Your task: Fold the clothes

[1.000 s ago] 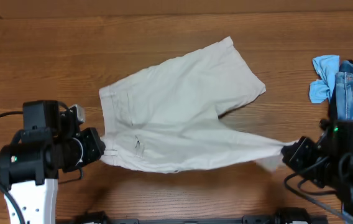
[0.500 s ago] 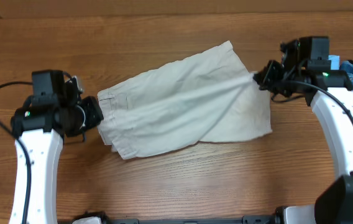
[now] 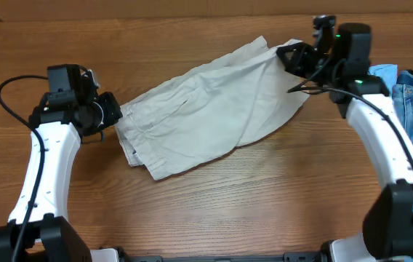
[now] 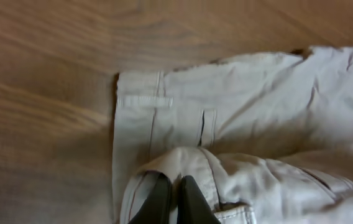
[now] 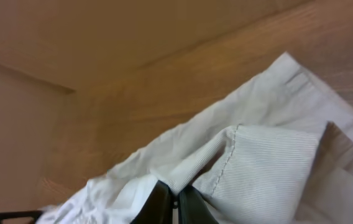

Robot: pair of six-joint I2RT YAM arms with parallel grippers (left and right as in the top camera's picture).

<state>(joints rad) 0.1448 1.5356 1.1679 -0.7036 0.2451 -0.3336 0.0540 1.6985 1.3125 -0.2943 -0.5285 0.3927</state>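
The clothes, a pale beige pair of shorts [image 3: 206, 109], lie folded lengthwise across the far half of the wooden table, one leg laid over the other. My left gripper [image 3: 116, 116] is shut on the waistband end; in the left wrist view its fingertips [image 4: 175, 186] pinch a fold of waistband fabric [image 4: 238, 124] above the lower layer with its belt loops. My right gripper [image 3: 285, 57] is shut on the hem of the upper leg at the far right corner; the right wrist view shows the stitched hem [image 5: 251, 155] pinched between its fingers [image 5: 176, 198].
A pile of blue denim clothing [image 3: 403, 94] lies at the right table edge, just behind my right arm. Bare wooden table [image 3: 250, 204] spreads in front of the shorts.
Both grippers carried the near edge of the shorts away from me, laying the near leg over the far leg. The right gripper travelled from the near right to the far right.
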